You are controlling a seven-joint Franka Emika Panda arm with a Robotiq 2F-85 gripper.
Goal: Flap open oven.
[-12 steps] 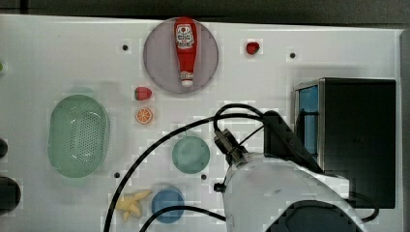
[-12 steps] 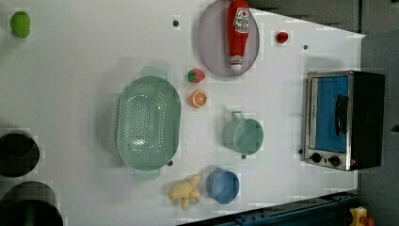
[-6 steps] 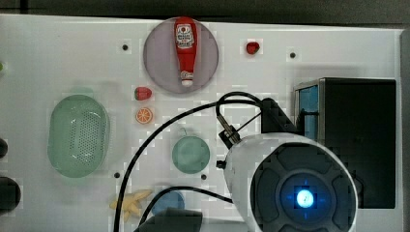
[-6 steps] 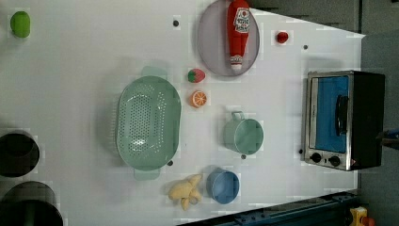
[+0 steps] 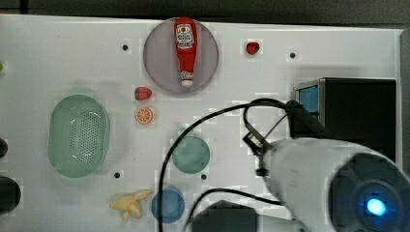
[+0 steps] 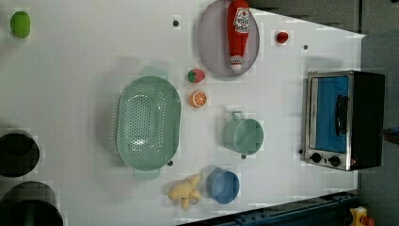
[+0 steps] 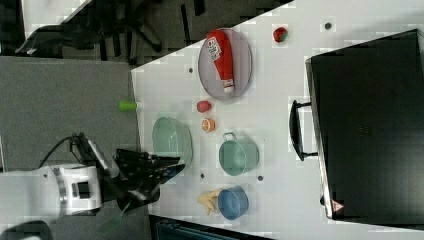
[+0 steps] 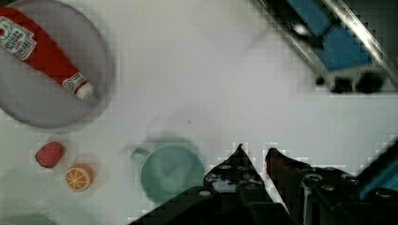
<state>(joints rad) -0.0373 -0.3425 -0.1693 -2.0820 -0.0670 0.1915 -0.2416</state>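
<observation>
Oven door not opened yet

Black two-finger gripper [image 8: 253,157] has just pinched nearly together, holding nothing — black box-shaped toaster oven [image 6: 346,120] stays closed.

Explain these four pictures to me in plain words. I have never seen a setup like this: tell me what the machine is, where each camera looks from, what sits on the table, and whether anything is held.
The machine is a single robot arm, white with black cables, ending in a two-fingered gripper. Three cameras stand off the arm and look at the white table from different sides; the fourth rides on the wrist and looks past the gripper's black fingers.

On the table: the oven, black with a blue glass door that is closed, a bar handle and knobs. A ketchup bottle lies on a grey plate. There are also a green colander, a green cup, a blue bowl, a banana, an orange half, a strawberry and a lime.

The fingers stand close together with only a narrow gap, and nothing is between them.
</observation>
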